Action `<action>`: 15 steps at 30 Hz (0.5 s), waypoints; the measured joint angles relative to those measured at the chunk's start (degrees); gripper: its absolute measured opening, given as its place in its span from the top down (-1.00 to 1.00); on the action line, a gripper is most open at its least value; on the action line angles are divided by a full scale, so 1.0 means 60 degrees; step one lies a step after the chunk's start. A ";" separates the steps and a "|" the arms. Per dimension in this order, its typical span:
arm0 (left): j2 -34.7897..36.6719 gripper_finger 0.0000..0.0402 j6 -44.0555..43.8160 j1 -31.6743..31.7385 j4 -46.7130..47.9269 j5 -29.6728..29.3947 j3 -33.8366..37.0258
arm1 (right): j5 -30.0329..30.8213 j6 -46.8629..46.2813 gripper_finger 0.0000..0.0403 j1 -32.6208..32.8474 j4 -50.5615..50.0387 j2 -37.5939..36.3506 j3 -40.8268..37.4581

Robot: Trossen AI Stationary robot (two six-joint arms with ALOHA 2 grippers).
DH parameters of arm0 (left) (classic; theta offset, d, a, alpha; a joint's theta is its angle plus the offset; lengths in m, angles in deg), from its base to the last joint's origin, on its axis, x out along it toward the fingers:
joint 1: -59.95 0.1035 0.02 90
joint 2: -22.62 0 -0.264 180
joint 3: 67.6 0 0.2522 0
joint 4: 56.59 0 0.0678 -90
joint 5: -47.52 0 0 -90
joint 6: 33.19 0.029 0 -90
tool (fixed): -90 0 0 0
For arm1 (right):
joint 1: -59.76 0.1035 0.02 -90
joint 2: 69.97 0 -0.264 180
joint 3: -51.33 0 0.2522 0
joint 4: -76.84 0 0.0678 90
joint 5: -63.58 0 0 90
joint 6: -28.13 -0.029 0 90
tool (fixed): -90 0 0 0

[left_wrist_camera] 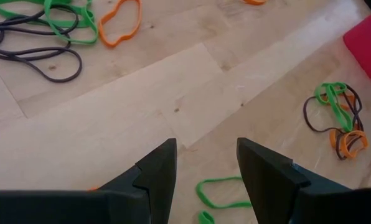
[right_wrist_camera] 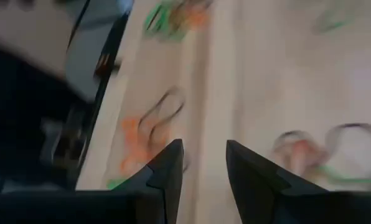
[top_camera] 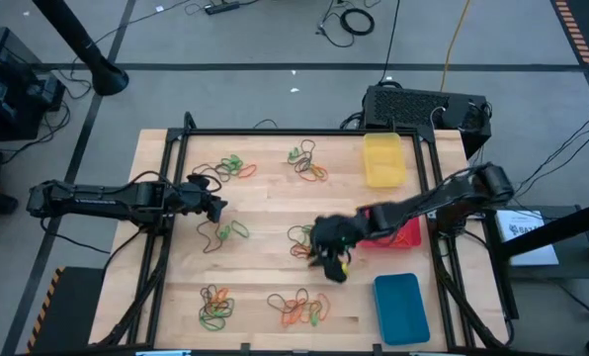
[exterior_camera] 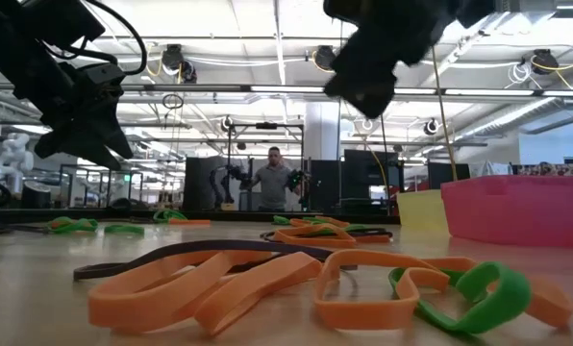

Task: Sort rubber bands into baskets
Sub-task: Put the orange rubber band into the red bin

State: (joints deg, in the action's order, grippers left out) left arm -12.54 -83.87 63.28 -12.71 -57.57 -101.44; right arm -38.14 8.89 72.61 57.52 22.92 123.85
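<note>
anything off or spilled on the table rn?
Nothing stands out. Rubber bands lie in loose clumps on the wood, unsorted as expected. Yellow basket, red basket and blue basket sit upright along the right side. No visible damage.

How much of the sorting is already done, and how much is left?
Almost nothing looks done: the yellow basket and the blue basket look empty, and the red basket is partly hidden by the right arm. In hand: the right gripper is above a pile of rubber bands, its fingers apart with nothing between them. The left gripper waits open. Left: all the piles on the table.
</note>
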 joint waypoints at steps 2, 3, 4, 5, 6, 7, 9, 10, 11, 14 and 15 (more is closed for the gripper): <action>0.0000 0.13 0.0040 0.0001 0.0002 -0.0004 0.0000 | -0.0245 0.0431 0.42 0.0340 0.0051 0.0432 0.0000; 0.0000 0.13 0.0075 0.0003 0.0002 -0.0004 0.0000 | -0.0338 0.0561 0.42 0.0509 0.0043 0.0616 0.0000; 0.0000 0.13 0.0082 0.0003 0.0012 -0.0011 0.0000 | -0.0359 0.0615 0.42 0.0680 0.0036 0.0781 -0.0004; 0.0000 0.13 0.0078 0.0000 0.0030 -0.0035 0.0000 | -0.0366 0.0634 0.42 0.0837 0.0056 0.0943 -0.0004; 0.0000 0.13 0.0083 0.0000 0.0031 -0.0076 0.0000 | -0.0366 0.0644 0.42 0.0985 0.0102 0.1092 -0.0004; 0.0000 0.13 0.0087 0.0001 0.0031 -0.0112 0.0000 | -0.0366 0.0644 0.42 0.1126 0.0112 0.1217 -0.0004; 0.0000 0.13 0.0092 0.0001 0.0042 -0.0184 0.0000 | -0.0366 0.0629 0.42 0.1382 0.0109 0.1446 -0.0004; 0.0000 0.13 0.0109 0.0001 0.0045 -0.0187 0.0000 | -0.0358 0.0622 0.42 0.1492 0.0101 0.1561 -0.0004; 0.0001 0.13 0.0188 0.0001 0.0049 -0.0189 0.0000 | -0.0350 0.0623 0.42 0.1588 0.0104 0.1679 -0.0004; 0.0000 0.13 0.0330 0.0000 0.0064 -0.0200 0.0000 | -0.0317 0.0553 0.42 0.1811 0.0094 0.2023 -0.0004; 0.0000 0.13 0.0326 0.0000 0.0061 -0.0200 0.0000 | -0.0294 0.0491 0.42 0.1865 0.0082 0.2096 -0.0004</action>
State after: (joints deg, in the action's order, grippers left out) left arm -12.54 -81.92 63.28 -12.34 -58.77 -101.44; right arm -39.90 11.84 83.80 58.01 35.49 123.83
